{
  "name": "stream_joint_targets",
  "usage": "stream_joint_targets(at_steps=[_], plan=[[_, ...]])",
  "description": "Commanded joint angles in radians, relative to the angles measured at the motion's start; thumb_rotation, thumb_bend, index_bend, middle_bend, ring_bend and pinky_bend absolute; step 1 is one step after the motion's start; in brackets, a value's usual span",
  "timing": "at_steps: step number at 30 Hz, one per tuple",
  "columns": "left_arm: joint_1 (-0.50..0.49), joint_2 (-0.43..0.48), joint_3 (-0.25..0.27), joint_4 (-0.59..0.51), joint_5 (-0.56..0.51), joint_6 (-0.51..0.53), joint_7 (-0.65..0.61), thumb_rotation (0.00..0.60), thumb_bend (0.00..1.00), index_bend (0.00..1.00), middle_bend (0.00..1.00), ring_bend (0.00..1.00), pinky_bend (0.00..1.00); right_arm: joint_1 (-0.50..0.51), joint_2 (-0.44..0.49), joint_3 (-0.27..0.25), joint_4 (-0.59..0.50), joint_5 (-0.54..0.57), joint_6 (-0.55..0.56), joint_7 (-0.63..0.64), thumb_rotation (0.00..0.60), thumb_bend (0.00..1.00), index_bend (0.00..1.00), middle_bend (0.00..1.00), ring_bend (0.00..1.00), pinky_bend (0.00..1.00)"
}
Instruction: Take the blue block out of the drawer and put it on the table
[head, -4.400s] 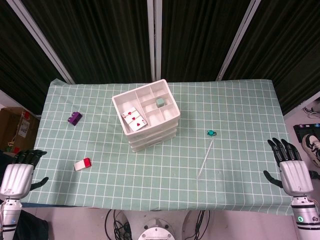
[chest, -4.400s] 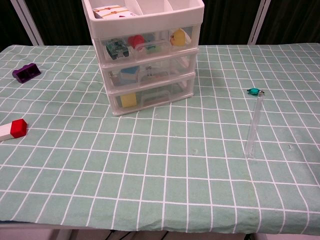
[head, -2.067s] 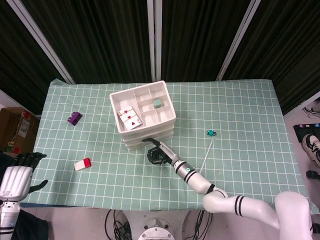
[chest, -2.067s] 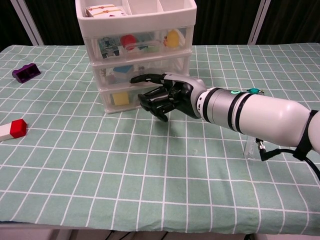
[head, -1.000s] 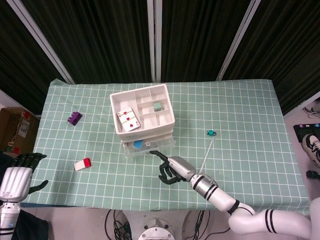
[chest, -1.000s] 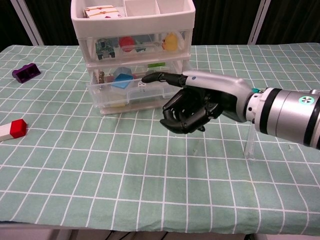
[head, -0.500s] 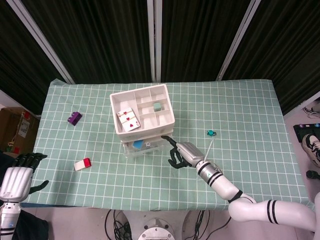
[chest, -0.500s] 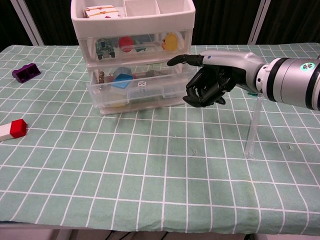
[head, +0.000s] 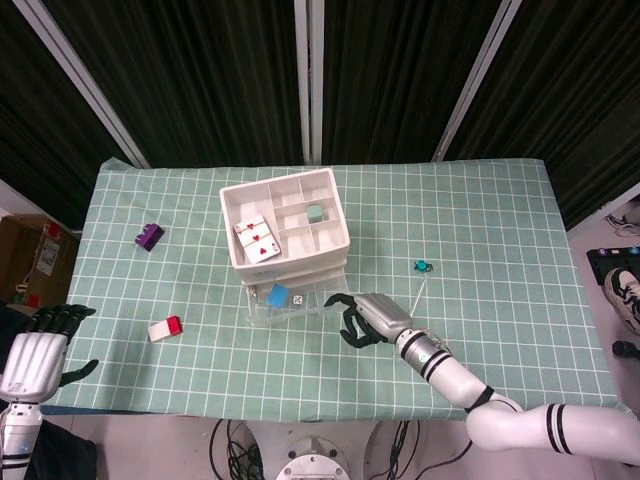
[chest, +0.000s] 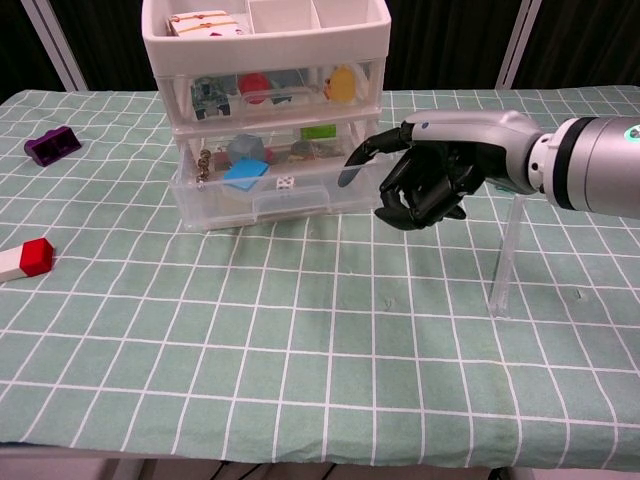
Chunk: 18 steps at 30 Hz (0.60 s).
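— Item one, drawer (chest: 265, 200)? Blue block (chest: 245, 171)?
— I logged it pulled out from the cabinet (head: 287, 235), open cloth (chest: 300, 340) before it; block lay inside, left of a die (chest: 286, 182).
— Hands?
— Right hand (chest: 425, 185) hovered beside the drawer's right corner, fingers curled on nothing, one extended. Left hand (head: 35, 350) at table's edge, fingers spread.

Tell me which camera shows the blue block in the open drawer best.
The head view: it looks straight down into the pulled-out drawer, so the blue block shows unobstructed beside a white die. The chest view shows the blue block only low and flat behind the drawer's clear front.
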Motion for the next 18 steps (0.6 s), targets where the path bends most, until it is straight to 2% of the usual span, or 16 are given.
stream_joint_targets(at_steps=[1,7,11,15,18], plan=[[0.000,-0.001,-0.001,0.002,-0.001,0.000,-0.002,0.600,0.06,0.26,0.24,0.19,0.20,-0.016,0.026,-0.022,-0.030,-0.031,-0.002,0.011,0.600,0.38,0.28,0.67,0.75,0.81],[-0.001,-0.006,0.000,0.008,-0.001,-0.002,-0.008,0.600,0.06,0.26,0.24,0.19,0.20,-0.036,0.066,-0.051,-0.077,-0.086,0.001,0.018,0.600,0.38,0.28,0.67,0.75,0.81],[0.000,-0.005,-0.001,0.011,-0.001,0.003,-0.012,0.600,0.06,0.26,0.24,0.19,0.20,-0.048,0.113,-0.052,-0.116,-0.138,0.027,0.010,0.600,0.38,0.18,0.67,0.75,0.81],[0.004,0.000,-0.004,0.012,-0.001,0.013,-0.014,0.600,0.06,0.26,0.24,0.19,0.20,-0.033,0.203,-0.026,-0.173,-0.185,0.045,-0.035,0.600,0.36,0.13,0.68,0.75,0.81],[0.006,0.002,-0.006,0.010,0.003,0.022,-0.014,0.600,0.06,0.26,0.24,0.19,0.20,0.028,0.260,0.005,-0.192,-0.191,0.018,-0.133,0.600,0.32,0.13,0.71,0.77,0.81]])
